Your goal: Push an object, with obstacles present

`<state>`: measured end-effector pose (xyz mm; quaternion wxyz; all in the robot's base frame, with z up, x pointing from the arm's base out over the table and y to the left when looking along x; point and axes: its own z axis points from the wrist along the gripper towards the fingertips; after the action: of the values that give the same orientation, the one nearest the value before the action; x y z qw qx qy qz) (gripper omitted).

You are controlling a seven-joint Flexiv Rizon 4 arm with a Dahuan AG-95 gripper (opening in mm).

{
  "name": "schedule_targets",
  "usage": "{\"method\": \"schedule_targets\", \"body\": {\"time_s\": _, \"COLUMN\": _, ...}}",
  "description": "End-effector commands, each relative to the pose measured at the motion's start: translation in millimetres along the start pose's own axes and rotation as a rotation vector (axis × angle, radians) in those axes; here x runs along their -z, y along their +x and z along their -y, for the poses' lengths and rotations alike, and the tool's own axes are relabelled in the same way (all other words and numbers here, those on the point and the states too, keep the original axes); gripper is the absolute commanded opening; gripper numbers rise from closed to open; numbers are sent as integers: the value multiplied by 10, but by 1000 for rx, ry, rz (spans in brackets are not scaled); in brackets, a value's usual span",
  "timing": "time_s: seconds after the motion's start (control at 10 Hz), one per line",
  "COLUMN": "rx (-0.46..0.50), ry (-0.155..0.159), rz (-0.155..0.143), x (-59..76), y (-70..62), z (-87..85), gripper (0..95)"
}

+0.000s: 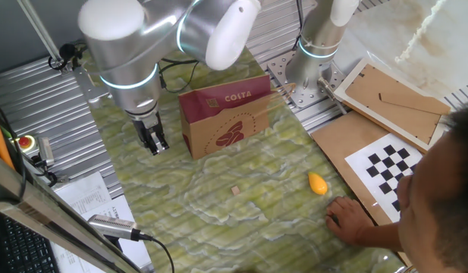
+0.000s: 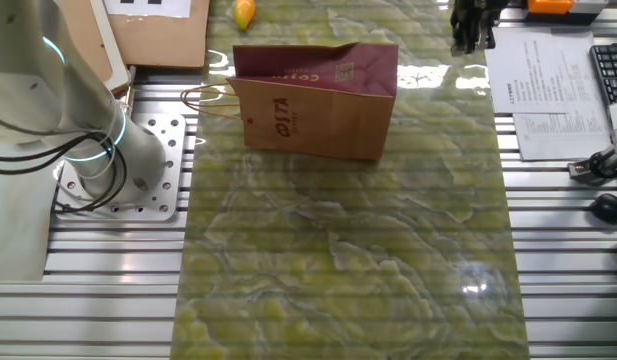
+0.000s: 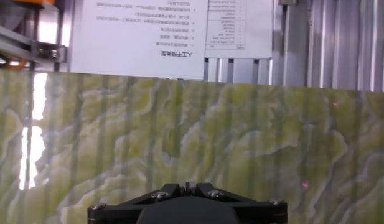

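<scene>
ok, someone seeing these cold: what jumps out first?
The brown paper bag with COSTA lettering, standing mid-mat on the green marbled surface. Next the big silver arm overhead, its gripper hanging just beside the bag's end, near the mat's edge. Then the orange-yellow lump by a person's hand at the opposite edge; the tiny tan cube in front of the bag is easy to miss.

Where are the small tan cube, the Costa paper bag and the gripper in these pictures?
small tan cube [image 1: 235, 190]: one fixed view, on its top face.
Costa paper bag [image 1: 232, 135]: one fixed view, on its brown front wall, at the bean logo.
gripper [image 1: 155, 147]: one fixed view, between its fingertips.
</scene>
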<state>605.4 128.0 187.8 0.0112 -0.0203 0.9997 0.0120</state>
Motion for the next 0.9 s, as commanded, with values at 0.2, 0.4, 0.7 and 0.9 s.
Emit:
{"method": "schedule_targets", "body": {"time_s": 0.2, "rx": 83, "ry": 4, "rz": 4, "x": 1, "y": 4, "z": 9, "gripper": 0}}
{"method": "schedule_targets", "body": {"time_s": 0.4, "rx": 179, "ry": 0, "rz": 6, "x": 1, "y": 4, "z": 9, "gripper": 0}}
{"method": "schedule_targets", "body": {"time_s": 0.7, "rx": 168, "ry": 3, "rz": -2, "x": -44, "y": -13, "z": -259, "gripper": 0}}
{"method": "schedule_targets", "body": {"time_s": 0.9, "rx": 138, "ry": -1, "rz": -6, "x": -58, "y": 15, "z": -625, "gripper": 0}}
